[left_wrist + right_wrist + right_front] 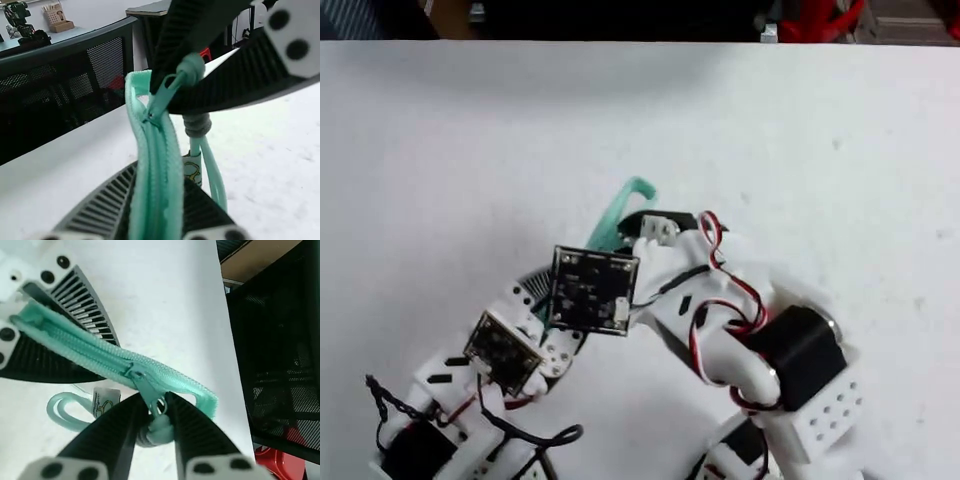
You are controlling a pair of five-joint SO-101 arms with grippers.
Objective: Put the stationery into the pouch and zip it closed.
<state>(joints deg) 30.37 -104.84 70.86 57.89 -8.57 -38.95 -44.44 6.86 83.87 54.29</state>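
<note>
The pouch [75, 352] is held off the bench [800, 130] between the two arms, and the move ahead turns on its zip line, the long axis that runs from one gripper to the other. The left gripper [160, 190] is clamped shut across one end of the pouch, its ribbed jaws pressing both sides of the mint fabric. The right gripper [156, 404] is closed to a narrow pinch on the zipper pull [156, 410], which hangs from the slider [135, 372]. That slider sits well along the zip, nearer the pouch's free end than the clamped one. So the right arm has the moving part and the left arm the anchor. Any further travel should, in my judgement, run straight along the zip line, away from the left gripper – a sideways tug would only twist the pouch. I cannot tell whether the teeth past the slider are already meshed.
</note>
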